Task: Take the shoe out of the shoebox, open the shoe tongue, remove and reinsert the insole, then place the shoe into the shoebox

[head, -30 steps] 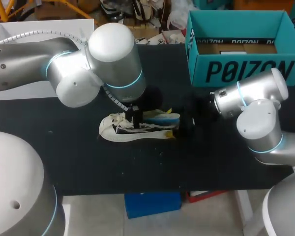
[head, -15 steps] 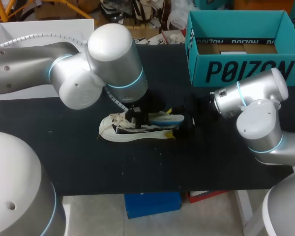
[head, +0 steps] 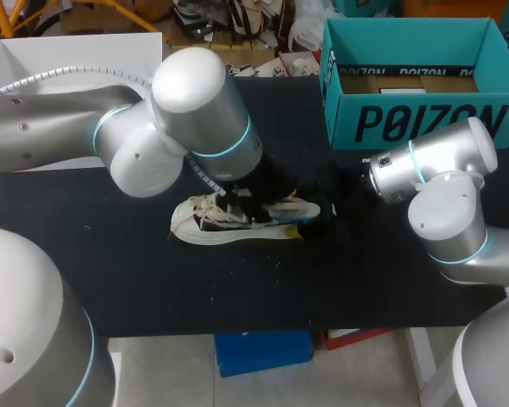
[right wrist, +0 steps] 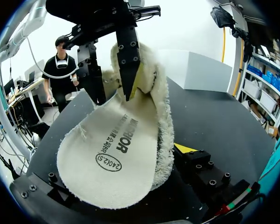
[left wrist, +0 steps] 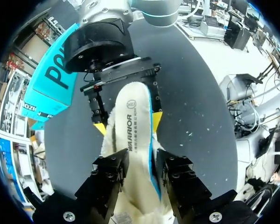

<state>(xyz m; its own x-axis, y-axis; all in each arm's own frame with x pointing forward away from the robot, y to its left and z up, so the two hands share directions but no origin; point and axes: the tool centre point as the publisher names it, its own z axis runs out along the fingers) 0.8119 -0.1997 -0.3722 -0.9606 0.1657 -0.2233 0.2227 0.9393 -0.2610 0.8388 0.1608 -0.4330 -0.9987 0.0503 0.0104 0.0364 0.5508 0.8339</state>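
Observation:
The white and black shoe stands upright mid-table. Its cream insole with a blue edge sticks out toward my right arm. In the left wrist view the insole runs from between my left gripper to between my right gripper. The left fingers stand apart at the front part of the insole, so that gripper is open. My right gripper is closed on the shoe's heel. The insole's heel end lies between its fingers, with one yellow fingertip just beside the insole's edge.
The open teal shoebox stands at the back right, behind my right arm. A white box sits at the back left edge. My left arm's big elbow hangs over the table's left half, hiding its gripper in the head view.
My left arm has carried the insole to the right and down, in between the right gripper's fingers, and its own fingers have parted from shut. The right arm has not moved.

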